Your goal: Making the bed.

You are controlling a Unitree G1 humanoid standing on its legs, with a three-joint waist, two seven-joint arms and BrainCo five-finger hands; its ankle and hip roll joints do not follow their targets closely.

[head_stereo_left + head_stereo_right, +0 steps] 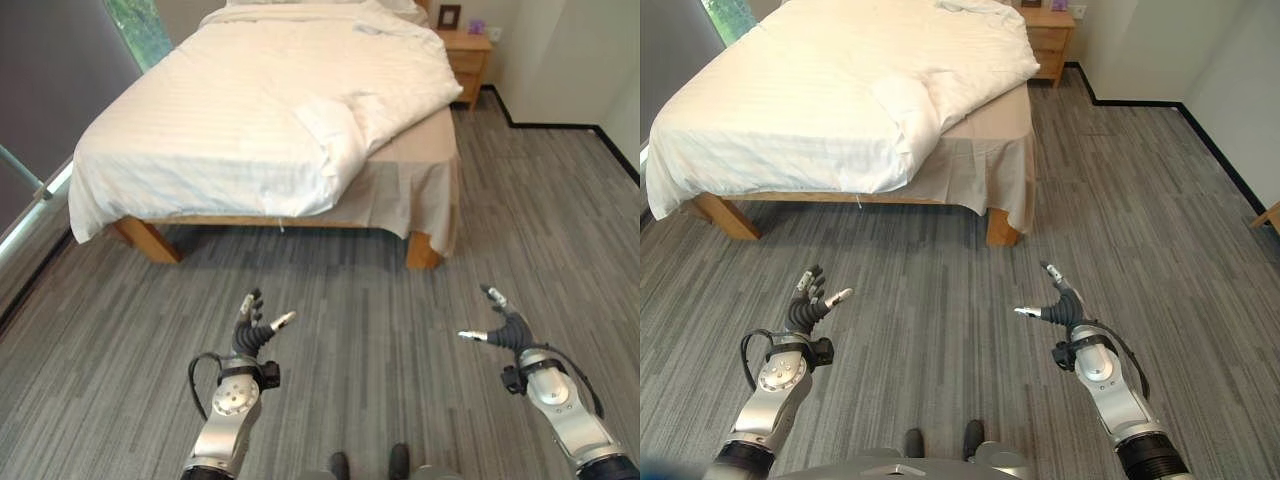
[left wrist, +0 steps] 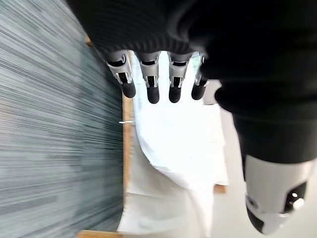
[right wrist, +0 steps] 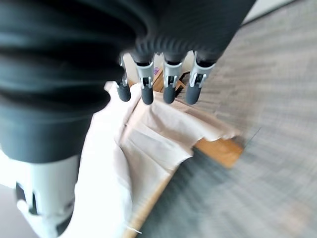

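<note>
We hold both hands, left [image 1: 252, 335] and right [image 1: 505, 330], with fingers spread and empty, well short of the rumpled duvet [image 1: 340, 130] ahead.

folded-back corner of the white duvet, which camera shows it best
The left eye view: the white duvet's folded-back corner lies unobstructed there, tan sheet exposed beside it. The right eye view shows it similarly; both wrist views catch it partly behind fingers.
</note>
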